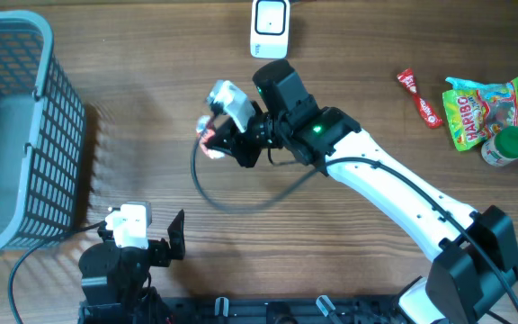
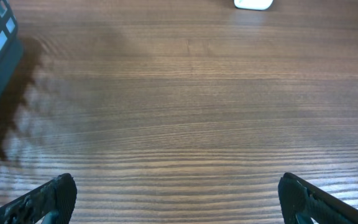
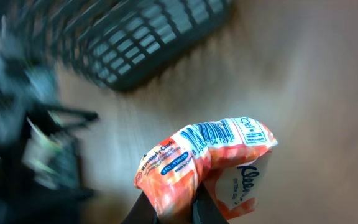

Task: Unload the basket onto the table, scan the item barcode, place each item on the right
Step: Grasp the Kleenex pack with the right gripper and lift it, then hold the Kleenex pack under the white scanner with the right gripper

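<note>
While the right jaws clamp narrowly on the lower end of the tissue packet (image 3: 207,158), lifting it clear of the desk (image 2: 179,93), the step in hand looks like presenting the packet to the reader rather than picking it up. The barcode (image 3: 213,134) sits on the packet's upper face, above the jaw tips and turned back toward the wrist camera, so it is exposed and not covered by the grip. The white device (image 1: 270,27) that I take for the scanner lies off to one side of the right jaws and behind their tips. The next move probably calls for swinging the wrist round until the striped face points at it, without loosening the pinch. The left jaws stand wide apart and empty, low over bare wood, with nothing between them. The right wrist view is smeared, so the basket (image 3: 148,37) beyond the packet is only a dark grid. From overhead the packet is largely hidden by the fingers, and I cannot tell which way the scanner's window faces.
</note>
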{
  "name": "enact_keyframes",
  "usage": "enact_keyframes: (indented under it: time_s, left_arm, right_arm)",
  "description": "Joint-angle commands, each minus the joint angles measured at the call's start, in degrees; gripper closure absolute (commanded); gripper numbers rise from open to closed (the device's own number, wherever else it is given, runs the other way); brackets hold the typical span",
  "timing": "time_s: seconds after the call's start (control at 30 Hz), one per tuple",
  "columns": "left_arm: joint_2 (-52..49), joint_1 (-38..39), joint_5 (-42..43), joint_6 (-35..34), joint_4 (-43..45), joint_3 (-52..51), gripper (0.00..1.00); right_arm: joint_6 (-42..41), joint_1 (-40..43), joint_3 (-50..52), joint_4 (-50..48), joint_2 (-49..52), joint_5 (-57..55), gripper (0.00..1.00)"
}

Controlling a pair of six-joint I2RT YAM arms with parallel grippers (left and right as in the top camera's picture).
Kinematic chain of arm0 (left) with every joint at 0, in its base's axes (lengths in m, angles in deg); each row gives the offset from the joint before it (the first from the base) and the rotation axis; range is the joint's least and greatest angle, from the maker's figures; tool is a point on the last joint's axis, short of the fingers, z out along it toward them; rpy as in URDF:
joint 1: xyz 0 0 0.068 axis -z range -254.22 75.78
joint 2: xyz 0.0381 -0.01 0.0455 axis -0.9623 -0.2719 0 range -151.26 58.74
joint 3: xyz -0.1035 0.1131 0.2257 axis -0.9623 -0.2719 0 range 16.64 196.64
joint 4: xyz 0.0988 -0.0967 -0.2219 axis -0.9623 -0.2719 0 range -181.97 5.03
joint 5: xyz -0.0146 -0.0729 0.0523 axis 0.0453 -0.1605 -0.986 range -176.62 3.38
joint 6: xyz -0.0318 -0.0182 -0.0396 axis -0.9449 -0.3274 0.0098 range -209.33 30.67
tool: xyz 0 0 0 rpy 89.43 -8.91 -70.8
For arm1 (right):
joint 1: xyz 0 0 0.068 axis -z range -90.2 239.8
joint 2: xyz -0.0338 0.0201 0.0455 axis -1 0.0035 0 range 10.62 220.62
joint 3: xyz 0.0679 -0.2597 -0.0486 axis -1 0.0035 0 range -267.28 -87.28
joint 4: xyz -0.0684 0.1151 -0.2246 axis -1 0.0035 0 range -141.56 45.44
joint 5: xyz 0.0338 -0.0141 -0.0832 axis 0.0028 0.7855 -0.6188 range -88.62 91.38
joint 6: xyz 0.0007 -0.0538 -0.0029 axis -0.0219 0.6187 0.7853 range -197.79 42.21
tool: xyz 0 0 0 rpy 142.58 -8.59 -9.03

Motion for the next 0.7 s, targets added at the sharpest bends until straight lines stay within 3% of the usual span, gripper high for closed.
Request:
enact_keyframes:
  time_s: [0.0,0.23,0.33,0.43,0.53,0.63,0.67]
  left_arm:
    - [0.52,0.26,-0.09,0.63,0.11,-0.39,0.0]
    - [0.52,0.26,-0.09,0.63,0.11,-0.39,0.0]
    - [0.52,0.26,-0.09,0.61,0.11,-0.39,0.0]
    - [0.52,0.26,-0.09,0.61,0.11,-0.39,0.0]
    - [0.52,0.26,-0.09,0.63,0.09,-0.39,0.0]
    - [0.52,0.26,-0.11,0.63,0.11,-0.39,0.0]
    - [0.52,0.26,-0.11,0.63,0.11,-0.39,0.0]
  right_arm:
    - [-44.5,-0.24,-0.04,0.35,0.35,-4.46,0.96]
    - [-85.37,3.26,-0.04,-6.73,0.87,-9.18,0.96]
    - [-98.71,5.81,-0.04,-13.7,2.78,-7.65,0.96]
    - [-102.9,8.39,-0.04,-30.25,7.04,-5.68,0.96]
    - [-113.55,11.34,-0.07,-49.27,14.27,0.37,0.96]
    - [-114.31,15.13,-1.86,-68.63,24.0,1.51,0.96]
    - [-114.33,16.22,-2.82,-70.47,26.27,1.75,0.96]
